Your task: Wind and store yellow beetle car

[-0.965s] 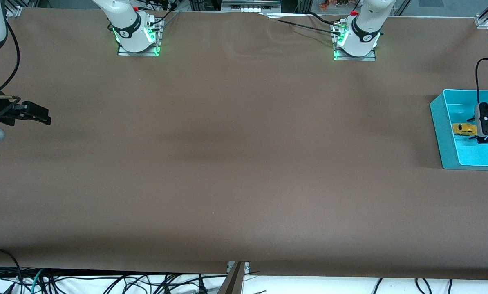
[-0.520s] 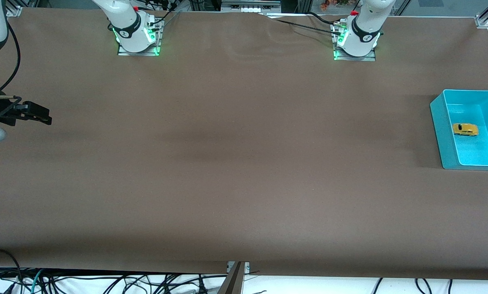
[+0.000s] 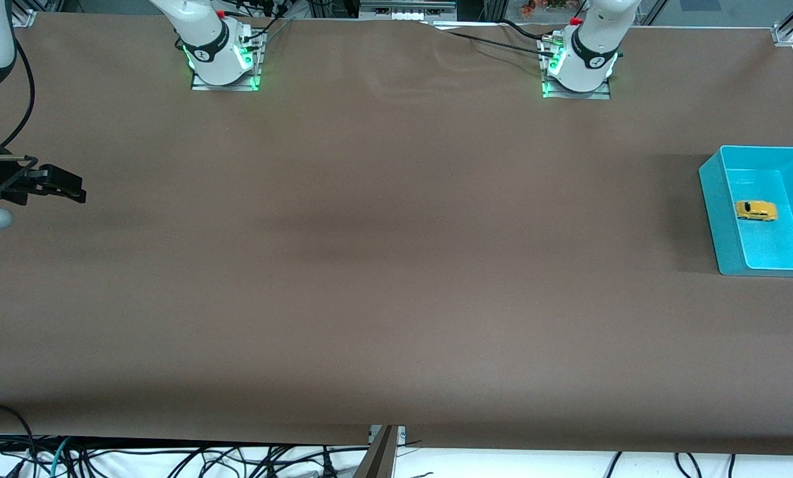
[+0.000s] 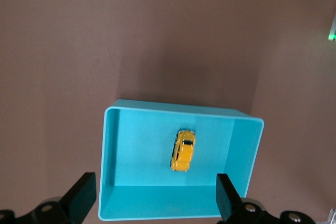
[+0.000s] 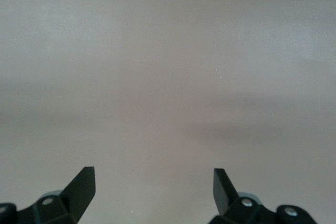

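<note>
Where left gripper (image 4: 153,198) hangs wide: yellow beetle car (image 4: 183,150) below, in teal bin (image 4: 241,150).

Yellow beetle car (image 4: 182,151) on teal bin (image 4: 239,145) floor — left end effector (image 4: 155,196) above, spread wide.

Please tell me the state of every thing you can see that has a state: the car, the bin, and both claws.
yellow beetle car: on its wheels inside the bin, free of any grip.
teal bin: upright, open top, holding only the car.
left claw: open, empty, up in the air over the bin.
right claw: open, empty, waiting at the right arm's end of the table.
</note>
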You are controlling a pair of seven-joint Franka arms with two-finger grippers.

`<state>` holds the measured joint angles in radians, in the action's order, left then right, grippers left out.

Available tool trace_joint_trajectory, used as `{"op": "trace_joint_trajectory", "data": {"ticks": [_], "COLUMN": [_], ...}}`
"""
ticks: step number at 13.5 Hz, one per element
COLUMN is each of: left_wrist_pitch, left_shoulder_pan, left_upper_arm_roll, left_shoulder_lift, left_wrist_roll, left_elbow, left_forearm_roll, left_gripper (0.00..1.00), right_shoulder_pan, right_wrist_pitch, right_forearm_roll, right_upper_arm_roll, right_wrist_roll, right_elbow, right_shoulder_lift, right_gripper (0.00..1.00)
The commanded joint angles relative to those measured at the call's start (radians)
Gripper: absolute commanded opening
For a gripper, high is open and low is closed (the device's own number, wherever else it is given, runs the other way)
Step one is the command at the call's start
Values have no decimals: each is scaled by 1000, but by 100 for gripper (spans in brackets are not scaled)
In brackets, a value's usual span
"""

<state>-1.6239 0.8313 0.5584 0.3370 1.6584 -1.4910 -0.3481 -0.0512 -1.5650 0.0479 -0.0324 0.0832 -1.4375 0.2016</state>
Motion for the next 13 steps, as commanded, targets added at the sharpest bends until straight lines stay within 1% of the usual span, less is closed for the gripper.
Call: {"op": "trace_joint_trajectory", "data": {"ticks": [1, 3, 6, 8, 9, 13], "left_wrist_pitch": [41, 44, 44, 44, 45, 44], "left_shoulder_pan": [-14, -61, -262, -413, -476, -664], "left_upper_arm_roll": [31, 14, -156, -308, -363, -523], "left_shoulder_lift": [25, 17, -61, -124, -147, -225], "left_wrist_roll": [-139, -239, -401, -581, -656, -978], "left_elbow": [54, 54, 46, 32, 17, -38], "left_forearm_roll": [21, 55, 116, 171, 204, 280], "left_gripper": [100, 100, 100, 100, 100, 100], "right_shoulder_pan": [1, 1, 1, 1, 1, 1], "right_wrist_pitch": [-3, -1, -3, -3, -3, -3], "right_forearm_roll": [-8, -8, -8, -8, -8, -8], "right_upper_arm_roll": [2, 2, 2, 2, 2, 2], "right_wrist_roll": [10, 10, 10, 10, 9, 9], "right_elbow": [-8, -8, -8, -8, -8, -8], "right_shoulder_lift": [-10, -10, -10, -10, -10, -10], "right_gripper": [99, 99, 99, 99, 99, 99]}}
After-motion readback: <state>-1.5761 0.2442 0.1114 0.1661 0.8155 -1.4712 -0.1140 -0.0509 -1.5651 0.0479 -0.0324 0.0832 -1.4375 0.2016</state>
